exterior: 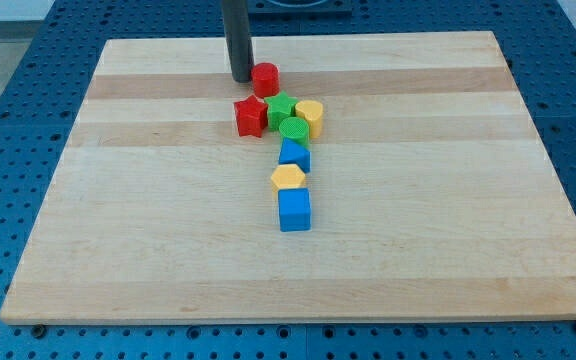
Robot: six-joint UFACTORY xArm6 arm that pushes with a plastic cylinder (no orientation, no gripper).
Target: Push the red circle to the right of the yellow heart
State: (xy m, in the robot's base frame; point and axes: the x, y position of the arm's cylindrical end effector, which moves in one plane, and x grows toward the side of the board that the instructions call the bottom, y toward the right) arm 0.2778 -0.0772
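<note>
The red circle (266,78) sits near the view's top centre of the wooden board (118,200). My tip (241,78) is just left of it, touching or nearly touching its left side. The yellow heart (310,117) lies below and to the right of the red circle, at the right end of a cluster. The rod rises straight up out of the view's top.
A red star (251,116), a green star (280,108) and a green circle (294,131) crowd left of the yellow heart. Below them run a blue triangle (294,154), a yellow hexagon (289,179) and a blue cube (294,210).
</note>
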